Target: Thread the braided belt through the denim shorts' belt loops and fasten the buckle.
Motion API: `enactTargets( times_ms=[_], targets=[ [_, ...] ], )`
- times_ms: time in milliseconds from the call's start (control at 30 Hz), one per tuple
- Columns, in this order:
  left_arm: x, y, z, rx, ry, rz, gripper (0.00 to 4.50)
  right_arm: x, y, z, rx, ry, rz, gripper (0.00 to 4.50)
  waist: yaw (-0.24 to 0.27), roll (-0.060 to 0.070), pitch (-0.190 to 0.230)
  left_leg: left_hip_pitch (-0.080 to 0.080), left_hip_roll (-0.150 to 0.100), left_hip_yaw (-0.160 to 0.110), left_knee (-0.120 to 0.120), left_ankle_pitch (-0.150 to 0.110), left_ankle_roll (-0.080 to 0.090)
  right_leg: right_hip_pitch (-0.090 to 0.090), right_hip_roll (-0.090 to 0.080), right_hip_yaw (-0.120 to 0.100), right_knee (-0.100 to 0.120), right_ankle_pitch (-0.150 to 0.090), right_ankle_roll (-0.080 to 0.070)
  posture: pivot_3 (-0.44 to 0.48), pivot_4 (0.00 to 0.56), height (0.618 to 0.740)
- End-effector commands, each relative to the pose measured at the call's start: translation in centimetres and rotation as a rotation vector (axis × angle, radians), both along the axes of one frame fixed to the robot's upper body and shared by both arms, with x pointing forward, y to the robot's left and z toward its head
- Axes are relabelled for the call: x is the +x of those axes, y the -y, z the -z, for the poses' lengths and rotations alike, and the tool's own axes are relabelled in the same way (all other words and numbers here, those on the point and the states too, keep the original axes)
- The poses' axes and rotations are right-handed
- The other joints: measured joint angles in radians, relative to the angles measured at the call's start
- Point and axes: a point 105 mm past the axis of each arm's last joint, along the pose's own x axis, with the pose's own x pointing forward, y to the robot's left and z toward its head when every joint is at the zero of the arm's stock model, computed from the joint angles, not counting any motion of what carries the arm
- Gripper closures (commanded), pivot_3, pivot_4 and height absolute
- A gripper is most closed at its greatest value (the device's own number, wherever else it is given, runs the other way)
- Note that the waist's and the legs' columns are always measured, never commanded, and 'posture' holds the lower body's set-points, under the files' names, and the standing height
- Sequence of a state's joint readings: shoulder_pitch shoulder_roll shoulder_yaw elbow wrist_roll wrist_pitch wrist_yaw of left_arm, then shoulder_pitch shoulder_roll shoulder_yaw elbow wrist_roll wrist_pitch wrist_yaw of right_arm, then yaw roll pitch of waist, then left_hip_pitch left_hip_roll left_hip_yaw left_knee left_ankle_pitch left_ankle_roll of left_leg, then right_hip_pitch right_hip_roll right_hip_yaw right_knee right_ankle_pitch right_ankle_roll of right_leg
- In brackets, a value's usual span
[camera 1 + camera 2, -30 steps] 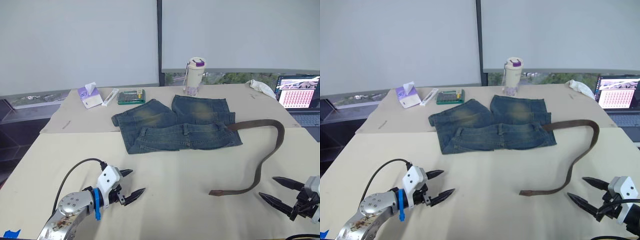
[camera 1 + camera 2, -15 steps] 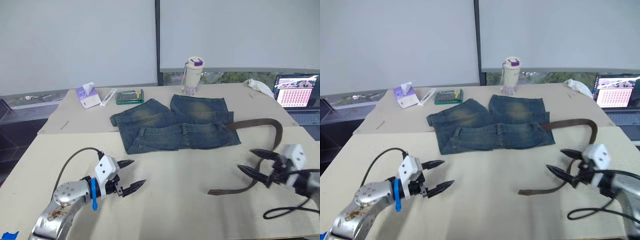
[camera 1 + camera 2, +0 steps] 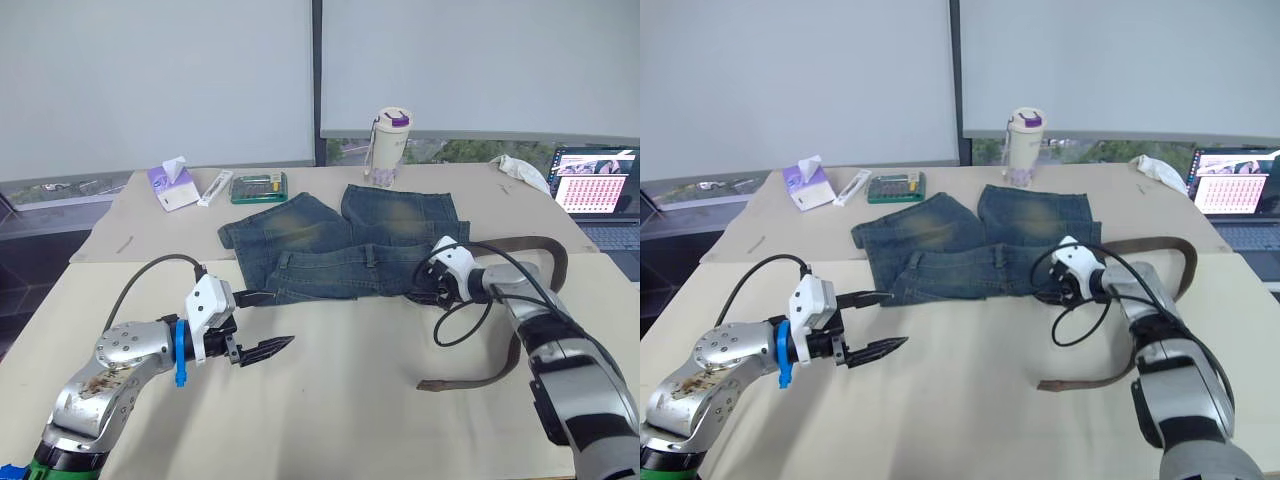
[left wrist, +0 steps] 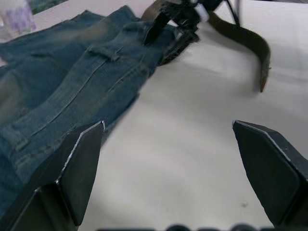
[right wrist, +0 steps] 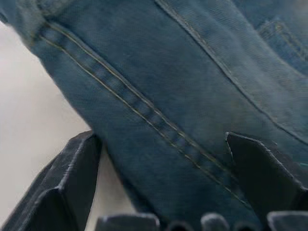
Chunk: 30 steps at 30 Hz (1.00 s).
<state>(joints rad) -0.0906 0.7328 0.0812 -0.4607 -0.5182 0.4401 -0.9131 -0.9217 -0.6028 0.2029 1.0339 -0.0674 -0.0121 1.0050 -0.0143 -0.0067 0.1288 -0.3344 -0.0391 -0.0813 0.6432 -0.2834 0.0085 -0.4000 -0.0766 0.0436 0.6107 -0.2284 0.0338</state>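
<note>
Left arm lies low over the near left of the bench (image 3: pixel 340 400), forearm angled inward, its left claw (image 3: pixel 258 322) spread wide and empty, fingers aimed toward the middle; the upper fingertip sits just beside the near left corner of the denim shorts (image 3: pixel 340 248), not clearly touching. The shorts lie flat mid-bench, waistband edge toward the robot, one of the belt loops (image 3: pixel 372 258) visible near the middle of that edge. Beyond them, along the far edge: a tissue pack (image 3: pixel 170 186), a green case (image 3: pixel 260 189) and a cream bottle (image 3: pixel 389 147). Right arm reaches forward and inward, a black cable (image 3: pixel 460 320) looping beneath it; the right claw (image 5: pixel 159 183) is spread, straddling the shorts' near right hem, gripping nothing. The braided belt (image 3: pixel 545 300) runs from the shorts' right edge, arcs outward and returns to a free end on the bench, nearer the robot than that claw and partly hidden behind the arm. Buckle not discernible. A laptop (image 3: pixel 598 190) stands at far right.
</note>
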Motion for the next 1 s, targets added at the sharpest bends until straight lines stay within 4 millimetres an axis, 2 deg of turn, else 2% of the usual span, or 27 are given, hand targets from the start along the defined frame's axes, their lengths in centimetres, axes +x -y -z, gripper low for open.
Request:
enactTargets(
  times_ms=[33,133,167,200,300,333,467,600,667,767,833,1000],
  targets=[
    [-0.4,-0.1,-1.1,0.002,0.046,-0.008,0.0,0.0,0.8,0.4,-0.032,-0.034,0.011,1.82,0.0,0.0,0.0,0.0,0.0,0.0,0.0,0.0,0.0,0.0,0.0,0.0,0.0,0.0,0.0,0.0,0.15,0.74],
    [-0.5,-0.2,-1.1,0.005,0.053,-0.021,0.0,0.1,0.9,0.2,-0.056,-0.021,0.0,2.82,-0.001,0.0,0.0,0.0,0.0,0.0,0.0,0.0,0.0,0.0,0.0,0.0,0.001,0.0,0.0,0.0,0.15,0.74],
    [-0.5,-0.1,-1.0,0.006,0.054,-0.024,0.0,0.1,0.9,0.1,-0.055,-0.016,-0.004,2.82,-0.001,0.0,0.0,0.0,0.0,0.0,0.0,0.0,0.0,0.0,0.0,0.0,0.0,0.0,0.0,0.0,0.15,0.74],
    [-0.6,0.0,-1.0,0.006,0.055,-0.024,0.0,0.0,1.1,-0.1,-0.051,-0.016,-0.008,3.52,-0.002,0.0,0.0,0.0,0.0,0.0,0.0,0.0,0.0,0.0,0.0,0.0,0.001,0.0,0.0,0.0,0.15,0.74],
    [-0.7,0.3,-0.9,0.003,0.055,-0.018,0.0,-0.7,2.1,-0.4,-0.068,-0.037,-0.031,4.42,0.0,0.001,0.0,0.0,0.0,0.0,0.0,0.0,0.0,0.0,0.0,0.0,0.001,0.0,0.0,0.0,0.15,0.74],
    [-0.7,0.4,-0.9,0.003,0.054,-0.012,0.0,-1.3,2.8,-0.4,-0.073,-0.055,-0.043,4.47,0.003,0.001,0.0,0.0,0.0,-0.001,0.0,0.0,0.0,-0.001,0.0,0.0,0.001,0.0,0.0,0.0,0.15,0.74],
    [-0.7,0.8,-0.7,0.003,0.048,0.008,0.0,-4.4,4.6,-0.4,-0.074,-0.136,-0.099,4.47,0.022,0.001,-0.001,-0.002,-0.001,-0.001,0.0,0.0,0.0,-0.001,-0.001,-0.002,0.0,0.0,0.0,0.0,0.15,0.74],
    [-0.6,1.3,-0.3,0.005,0.034,0.04,0.0,-9.5,5.1,-0.2,-0.085,-0.197,-0.15,4.47,0.035,0.003,-0.001,-0.002,-0.001,-0.001,0.0,0.0,0.0,0.0,-0.001,-0.002,-0.001,0.0,0.0,0.0,0.15,0.74],
    [-0.6,1.5,-0.2,0.008,0.029,0.056,0.0,-11.1,4.9,-0.3,-0.073,-0.198,-0.142,4.47,0.03,0.003,-0.002,-0.002,0.0,-0.001,0.0,0.0,0.0,0.001,0.0,-0.002,0.0,-0.001,0.001,0.0,0.15,0.74],
    [-0.4,1.9,-0.1,0.012,0.022,0.093,0.0,-13.1,6.0,-0.5,-0.117,-0.144,-0.099,4.47,0.024,0.003,-0.001,-0.002,0.001,0.0,0.0,0.0,0.0,0.006,0.001,-0.002,0.0,-0.001,0.002,0.0,0.15,0.74],
    [-0.4,2.0,0.0,0.013,0.017,0.104,0.0,-13.2,5.9,-1.2,-0.094,-0.107,-0.083,3.57,0.019,0.002,-0.001,0.0,0.0,0.001,0.0,0.0,0.001,0.01,0.001,-0.002,0.0,-0.002,0.002,0.0,0.15,0.74],
    [-0.4,2.3,0.2,0.025,0.006,0.144,0.0,-13.7,6.0,-3.9,-0.048,-0.012,-0.038,1.91,0.007,0.002,0.0,0.0,0.0,0.002,0.0,0.0,0.001,0.009,0.001,-0.002,0.0,-0.002,0.003,0.0,0.15,0.74]
  ],
)
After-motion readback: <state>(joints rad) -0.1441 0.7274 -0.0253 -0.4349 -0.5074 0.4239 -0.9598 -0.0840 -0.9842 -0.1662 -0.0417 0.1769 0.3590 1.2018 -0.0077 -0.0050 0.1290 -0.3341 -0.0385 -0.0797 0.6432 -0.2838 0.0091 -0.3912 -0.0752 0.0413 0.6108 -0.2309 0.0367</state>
